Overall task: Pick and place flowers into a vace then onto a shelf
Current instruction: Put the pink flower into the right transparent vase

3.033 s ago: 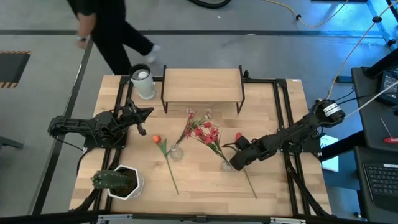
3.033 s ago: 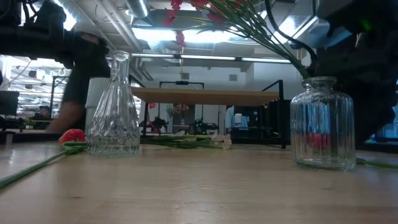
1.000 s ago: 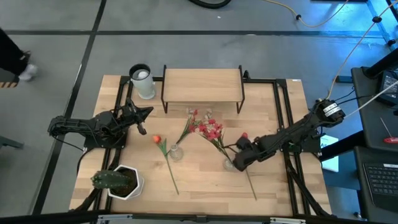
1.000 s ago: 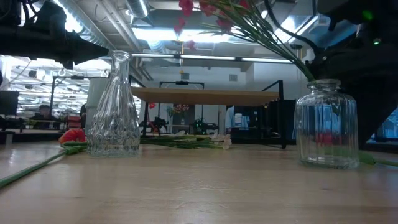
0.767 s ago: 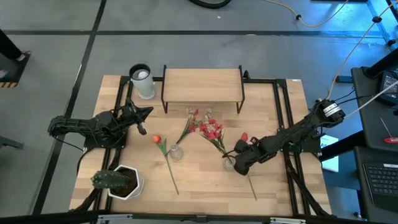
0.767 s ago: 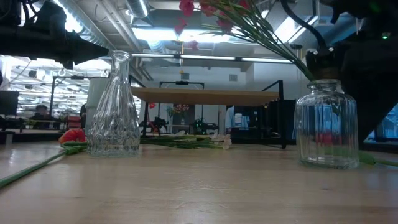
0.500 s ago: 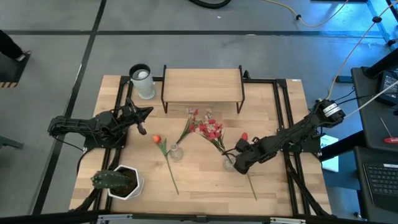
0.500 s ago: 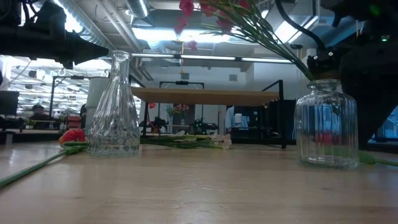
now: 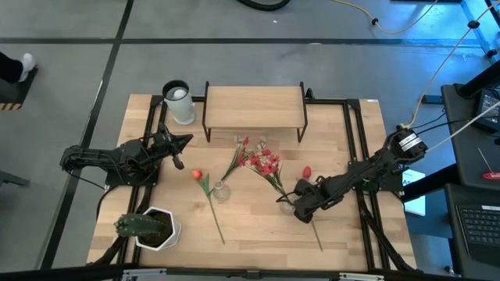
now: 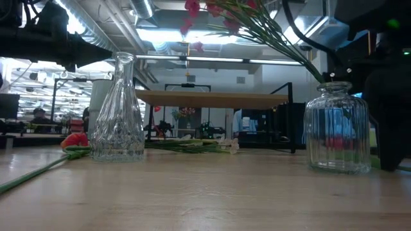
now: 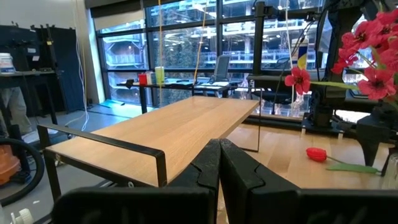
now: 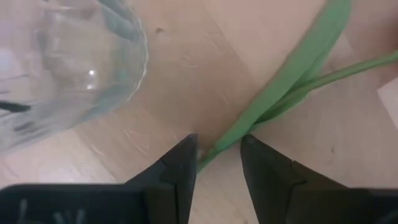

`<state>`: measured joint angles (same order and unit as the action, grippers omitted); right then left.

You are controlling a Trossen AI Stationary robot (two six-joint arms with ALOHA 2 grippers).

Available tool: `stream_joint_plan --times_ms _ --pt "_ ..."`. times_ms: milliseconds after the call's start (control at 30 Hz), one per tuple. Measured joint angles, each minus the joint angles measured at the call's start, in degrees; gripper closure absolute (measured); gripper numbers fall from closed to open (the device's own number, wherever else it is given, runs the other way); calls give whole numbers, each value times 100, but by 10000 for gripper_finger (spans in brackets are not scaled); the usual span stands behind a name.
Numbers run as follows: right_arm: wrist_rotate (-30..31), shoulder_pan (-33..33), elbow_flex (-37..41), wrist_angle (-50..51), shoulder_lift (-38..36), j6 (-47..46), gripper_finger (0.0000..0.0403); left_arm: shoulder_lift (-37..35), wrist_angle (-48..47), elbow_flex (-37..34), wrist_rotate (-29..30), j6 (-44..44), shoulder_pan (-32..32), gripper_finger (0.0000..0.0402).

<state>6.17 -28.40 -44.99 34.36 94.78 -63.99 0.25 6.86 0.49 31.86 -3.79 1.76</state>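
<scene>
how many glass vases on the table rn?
2. A tall narrow vase stands empty left of centre by the orange tulip; a wide ribbed jar near the right gripper holds the red spray.

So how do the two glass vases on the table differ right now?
The ribbed jar vase is squat and wide-bodied, while the tapered vase is tall with a narrow neck. The jar holds the spray of red blossoms, leaning out of its mouth; the tapered vase stands empty. The right pincer is down beside the jar; no pincer is near the tapered vase. Both are clear glass and upright.
</scene>
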Motion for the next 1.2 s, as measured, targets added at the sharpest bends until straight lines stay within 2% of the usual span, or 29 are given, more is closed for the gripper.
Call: stream_joint_plan --times_ms 233,500,767,933,1033,1200 --pt "-145 8 8 -62 12 -335 315 0 14 0 0 2 2 398" --pt "-250 9 48 -213 -94 -651 393 0 14 0 2 2 0 398" --pt "-315 -72 80 84 -789 -1137 400 0 17 0 1 0 1 398" --pt "-29 -220 74 116 -1390 -1434 401 0 12 0 2 0 0 398" --pt "473 -337 68 139 -1903 -1644 402 0 10 0 2 0 0 398" --pt "2210 -634 64 75 -2972 -1683 402 0 15 0 2 0 0 398"
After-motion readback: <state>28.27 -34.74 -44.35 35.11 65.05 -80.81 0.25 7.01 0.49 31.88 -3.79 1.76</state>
